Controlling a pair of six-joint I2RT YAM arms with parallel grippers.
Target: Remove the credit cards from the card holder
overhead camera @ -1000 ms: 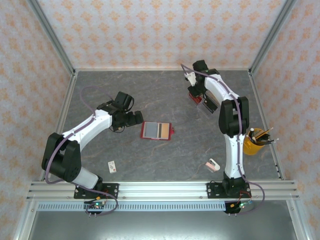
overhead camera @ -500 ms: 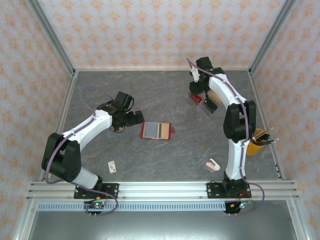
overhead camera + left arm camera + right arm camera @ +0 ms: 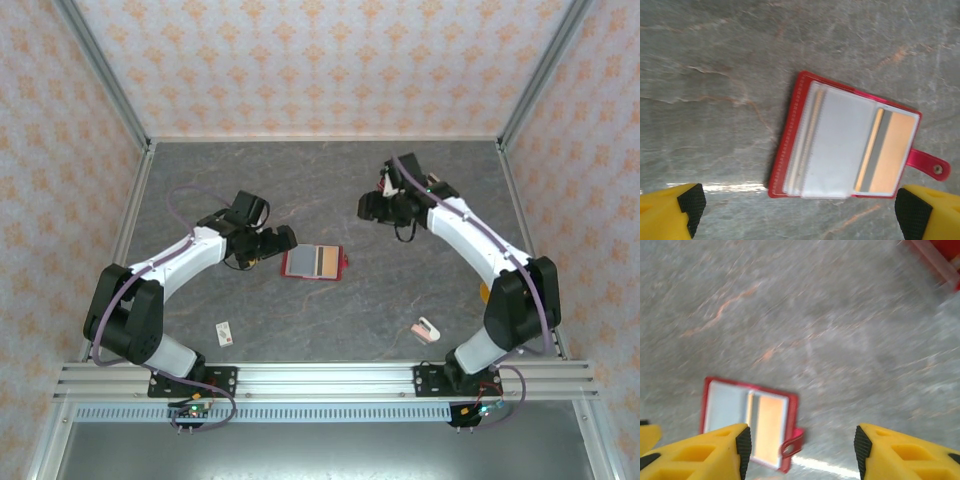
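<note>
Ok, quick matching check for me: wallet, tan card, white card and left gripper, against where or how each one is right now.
Things:
1. wallet
2. tan card
3. white card
4. left gripper

Places or states:
A. near the left arm's base
B. open, just left of the wallet
C. red, lying open
D. inside the wallet

Pairs: 1-C, 2-D, 3-A, 4-B

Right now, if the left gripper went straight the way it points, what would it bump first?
The left gripper would likely meet the open red card holder first; it lies on the table straight ahead. How near is unclear.
</note>
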